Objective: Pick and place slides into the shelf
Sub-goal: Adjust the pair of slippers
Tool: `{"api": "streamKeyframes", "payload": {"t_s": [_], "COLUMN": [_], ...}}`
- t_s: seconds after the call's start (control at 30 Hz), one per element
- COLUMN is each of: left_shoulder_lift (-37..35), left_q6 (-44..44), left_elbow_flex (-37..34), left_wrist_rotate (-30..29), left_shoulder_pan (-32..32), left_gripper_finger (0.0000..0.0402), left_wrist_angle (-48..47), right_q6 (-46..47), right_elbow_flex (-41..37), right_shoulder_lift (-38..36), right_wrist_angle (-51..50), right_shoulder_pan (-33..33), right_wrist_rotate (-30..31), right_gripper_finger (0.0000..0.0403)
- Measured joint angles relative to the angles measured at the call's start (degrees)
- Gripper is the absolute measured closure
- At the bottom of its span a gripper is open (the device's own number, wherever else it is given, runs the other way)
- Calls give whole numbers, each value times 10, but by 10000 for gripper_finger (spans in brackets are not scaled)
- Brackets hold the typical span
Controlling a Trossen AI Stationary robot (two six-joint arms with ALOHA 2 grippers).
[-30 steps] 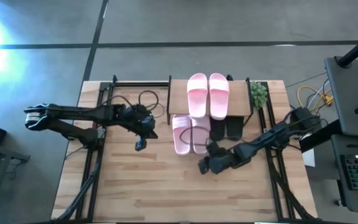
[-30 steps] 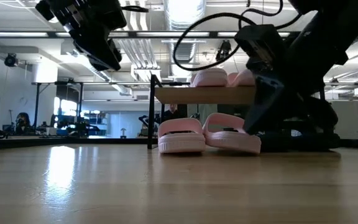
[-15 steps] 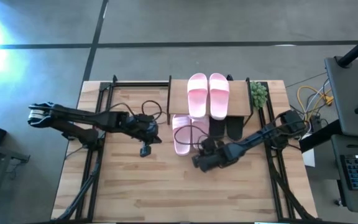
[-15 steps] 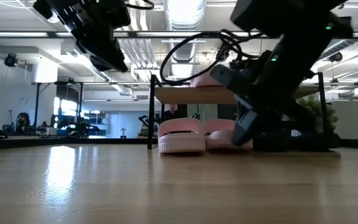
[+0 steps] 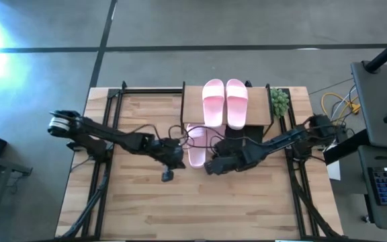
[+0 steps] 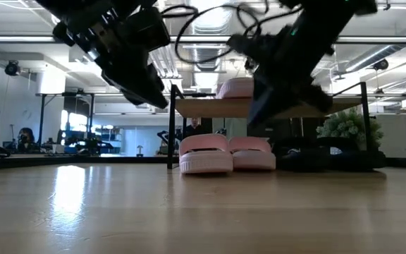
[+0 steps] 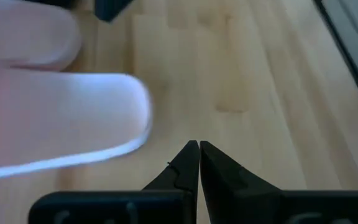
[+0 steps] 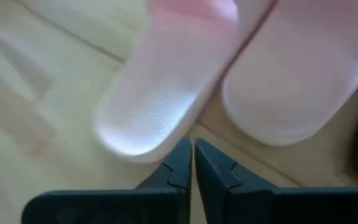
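Observation:
The shelf [image 5: 192,104] stands at the table's far middle with two pink slides [image 5: 224,102] resting sole-down on its top board [image 6: 210,107]. Two more pink slides [image 5: 196,146] [image 6: 205,153] lie side by side on the table in front of it. To their right, black slides [image 6: 309,159] sit low under the board. My left gripper [image 5: 166,177] [image 7: 194,148] hangs shut above the table, just near-left of the pink pair. My right gripper [image 5: 209,167] [image 8: 189,149] hovers shut over the heels of that pair [image 8: 160,106].
A small green plant [image 5: 279,101] stands at the shelf's right end. Black cables loop over the table by the shelf's left leg [image 5: 180,131]. Black frame rails run along both table sides. Bare wood lies toward the near edge [image 5: 193,208].
My left gripper has swung toward the table's right and near edge and dropped lower, ending beside the pink pair on the table. My right gripper has risen and drawn toward the shelf and slightly left. The right-hand pink slide on the table now lies straight beside its mate.

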Motion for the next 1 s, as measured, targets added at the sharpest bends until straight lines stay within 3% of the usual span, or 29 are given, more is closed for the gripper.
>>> {"api": "streamKeyframes", "payload": {"t_s": [0.1, 0.3, 0.47, 0.7, 1.0], "left_shoulder_lift": [38, 92, 138, 209, 238], "left_q6": [0, 0, 6, 63, 94], "left_elbow_flex": [2, 24, 41, 70, 94], "left_wrist_rotate": [0, -10, -31, -155, -250], "left_shoulder_pan": [-13, -42, -56, -54, -10], "left_gripper_finger": [402, 402, 402, 402, 402], "left_wrist_angle": [63, 63, 126, 129, 131], "right_q6": [30, 106, 158, 193, 208], "right_elbow_flex": [9, 19, 15, 19, 28], "right_shoulder_lift": [-33, -84, -99, -97, -101], "right_wrist_angle": [-52, -147, -208, -228, -276], "right_shoulder_pan": [21, 68, 95, 112, 118], "right_wrist_rotate": [32, 102, 128, 142, 146], "right_gripper_finger": [390, 390, 390, 390, 390]}}
